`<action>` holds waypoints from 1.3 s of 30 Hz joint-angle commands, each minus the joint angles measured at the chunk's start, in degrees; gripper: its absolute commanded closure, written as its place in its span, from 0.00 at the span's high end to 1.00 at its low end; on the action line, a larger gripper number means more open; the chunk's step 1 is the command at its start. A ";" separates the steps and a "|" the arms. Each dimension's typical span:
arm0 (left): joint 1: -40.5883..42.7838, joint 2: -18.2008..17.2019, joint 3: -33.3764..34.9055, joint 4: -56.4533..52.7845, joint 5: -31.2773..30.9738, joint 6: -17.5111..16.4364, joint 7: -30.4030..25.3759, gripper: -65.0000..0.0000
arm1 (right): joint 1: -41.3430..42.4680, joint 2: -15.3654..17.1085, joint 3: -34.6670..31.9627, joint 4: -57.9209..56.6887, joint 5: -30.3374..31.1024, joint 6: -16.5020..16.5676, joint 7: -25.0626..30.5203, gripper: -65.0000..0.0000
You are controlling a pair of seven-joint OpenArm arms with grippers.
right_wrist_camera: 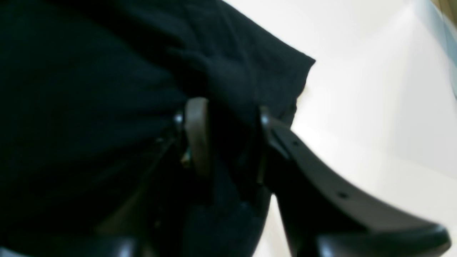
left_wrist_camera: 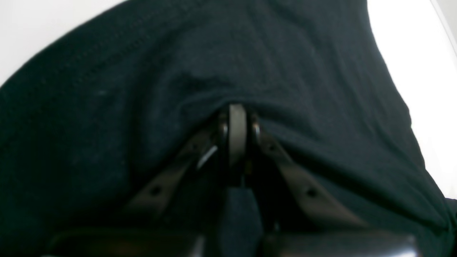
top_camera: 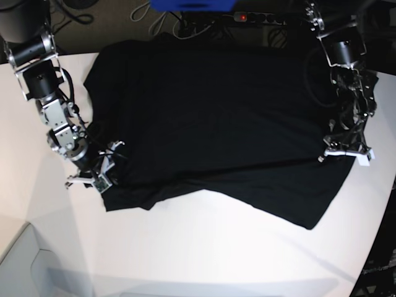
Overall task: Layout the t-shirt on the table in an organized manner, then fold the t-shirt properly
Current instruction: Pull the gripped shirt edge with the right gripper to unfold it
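i start at my left gripper [left_wrist_camera: 236, 123]: from its wrist camera i see the 2 jaws pressed together with a ridge of black cloth drawn into them, so it is pinching the t-shirt [top_camera: 210, 124] tight, and the fabric fans out from that pinch in taut creases. in the base view this gripper [top_camera: 339, 150] sits at the shirt's side edge on the view's right, which i judge is the right place to hold if i want to pull that side outward and flatten it. my right gripper [right_wrist_camera: 228, 117] is different: its jaws stand apart with dark cloth bunched between and around them, and i cannot tell from the wrist view whether they bear on the cloth or only straddle it. in the base view it [top_camera: 105, 170] is at the opposite side edge, near the lower corner on the view's left, where the hem is rumpled and turned. the shirt itself lies spread across the table [top_camera: 204, 247] with only plain black showing, so i take it to be print-side down. its upper part looks fairly flat, but the lower hem runs crookedly, with a flap hanging lower toward the view's right. with 1 arm on each side, my judgement is that i am in the laying-out stage, tensioning the cloth sideways; folding has not begun.
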 commanded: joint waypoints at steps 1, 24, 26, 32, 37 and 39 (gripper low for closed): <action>0.58 -0.02 0.02 -0.63 3.06 3.21 4.25 0.00 | 1.83 0.80 0.41 0.48 0.25 -0.16 0.57 0.21; 0.75 0.16 0.02 -0.63 2.97 3.21 4.25 0.00 | 16.60 -1.92 -3.64 -0.14 0.07 -0.16 0.05 0.24; 0.84 0.25 0.02 -0.63 2.97 3.21 4.25 0.00 | 18.45 -2.18 -6.54 -1.81 0.07 -0.16 0.05 0.31; 1.02 0.25 0.02 -0.63 2.97 3.12 4.25 0.00 | 25.31 -5.70 -9.70 -13.59 0.07 -0.34 0.05 0.58; 0.84 0.25 0.02 -0.54 2.97 3.12 4.25 0.00 | 28.12 -6.84 -9.53 -17.98 0.16 -0.69 0.05 0.68; 0.84 0.25 0.02 0.60 2.44 3.12 4.34 0.00 | 27.33 -6.58 -9.44 -17.98 0.25 -0.69 -0.04 0.68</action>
